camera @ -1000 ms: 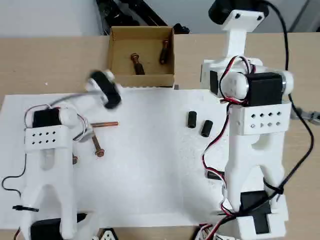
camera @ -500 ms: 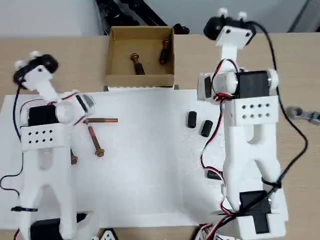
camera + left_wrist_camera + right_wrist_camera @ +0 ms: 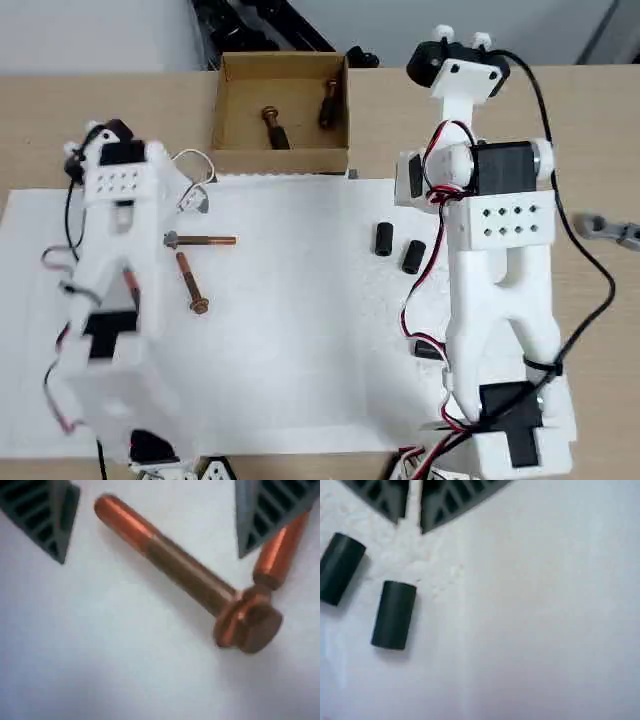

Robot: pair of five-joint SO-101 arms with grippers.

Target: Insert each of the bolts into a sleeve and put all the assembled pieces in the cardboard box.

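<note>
Left claw (image 3: 150,560) hangs released over the white sheet (image 3: 100,670). Its two fingers (image 3: 45,515) are spread wide, and a copper bolt (image 3: 185,580) lies slantwise on the sheet between them, gripped by neither. A second bolt (image 3: 280,545) shows partly behind one finger, its shank touching the first bolt's flanged head. Right claw (image 3: 411,524) is clenched on nothing, with only a thin slit between its fingers (image 3: 455,495). It hovers near two black sleeves (image 3: 394,614) that lie apart from each other on the sheet.

Seen from the high view, the cardboard box (image 3: 283,160) sits at 12 o'clock on the tabletop (image 3: 100,110), with two bolt pieces (image 3: 272,128) inside. Toward 9 o'clock, beside the left arm, a horizontal bolt (image 3: 203,240) lies on the sheet, with a slanted bolt (image 3: 190,285) just beside it at its 6 o'clock. Whether these are the pair under the left claw cannot be told. The sleeves lie toward 2 o'clock, one at the other's 4 o'clock, next to the right arm.
</note>
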